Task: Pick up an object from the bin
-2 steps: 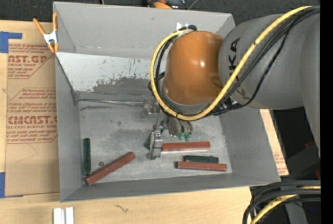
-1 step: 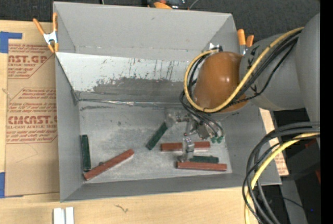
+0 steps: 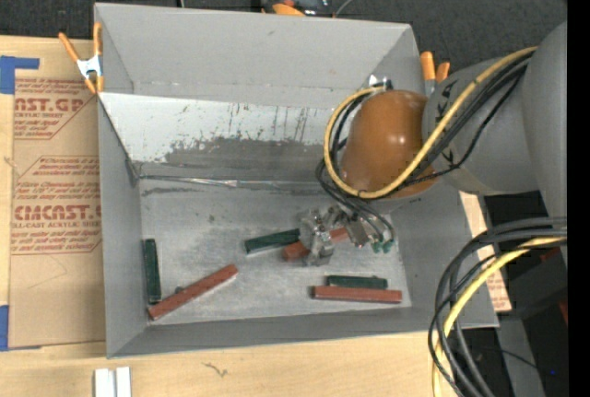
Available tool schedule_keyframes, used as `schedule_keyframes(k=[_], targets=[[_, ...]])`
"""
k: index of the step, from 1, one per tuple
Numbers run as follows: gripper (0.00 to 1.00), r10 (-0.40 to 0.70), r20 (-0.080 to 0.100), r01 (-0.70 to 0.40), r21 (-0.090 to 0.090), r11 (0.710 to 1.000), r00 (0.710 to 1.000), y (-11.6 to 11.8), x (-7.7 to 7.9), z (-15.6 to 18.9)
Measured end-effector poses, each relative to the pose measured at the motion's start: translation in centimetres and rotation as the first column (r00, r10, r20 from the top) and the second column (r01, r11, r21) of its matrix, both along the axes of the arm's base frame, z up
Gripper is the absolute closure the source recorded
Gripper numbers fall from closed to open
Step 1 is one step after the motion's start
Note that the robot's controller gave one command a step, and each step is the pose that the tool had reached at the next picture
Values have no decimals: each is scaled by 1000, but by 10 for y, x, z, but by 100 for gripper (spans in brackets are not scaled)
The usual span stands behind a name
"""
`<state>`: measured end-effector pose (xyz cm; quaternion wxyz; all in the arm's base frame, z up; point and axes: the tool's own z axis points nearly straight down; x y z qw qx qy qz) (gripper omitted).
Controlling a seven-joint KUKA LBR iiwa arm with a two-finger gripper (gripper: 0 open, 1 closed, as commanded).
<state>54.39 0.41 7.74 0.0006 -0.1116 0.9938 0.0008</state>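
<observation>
Camera view | end effector (image 3: 321, 237) low beside green stick (image 3: 272, 243) | open or closed: cannot tell

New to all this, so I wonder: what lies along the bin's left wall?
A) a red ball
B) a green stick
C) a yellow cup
B: a green stick lies lengthwise beside the left wall of the bin.

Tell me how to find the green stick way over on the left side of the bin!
Start at the grey bin and follow its floor to the left wall. A short dark green stick lies there, beside one end of a long reddish-brown stick. It alone runs along that wall; the other green sticks lie crosswise, farther right.
</observation>
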Motion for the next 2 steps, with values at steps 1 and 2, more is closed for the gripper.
schedule_keyframes(k=[1, 2], targets=[[100, -68, 2, 68, -2, 998, 998, 34, 15, -6], [100, -69, 3, 69, -1, 998, 998, 34, 15, -6]])
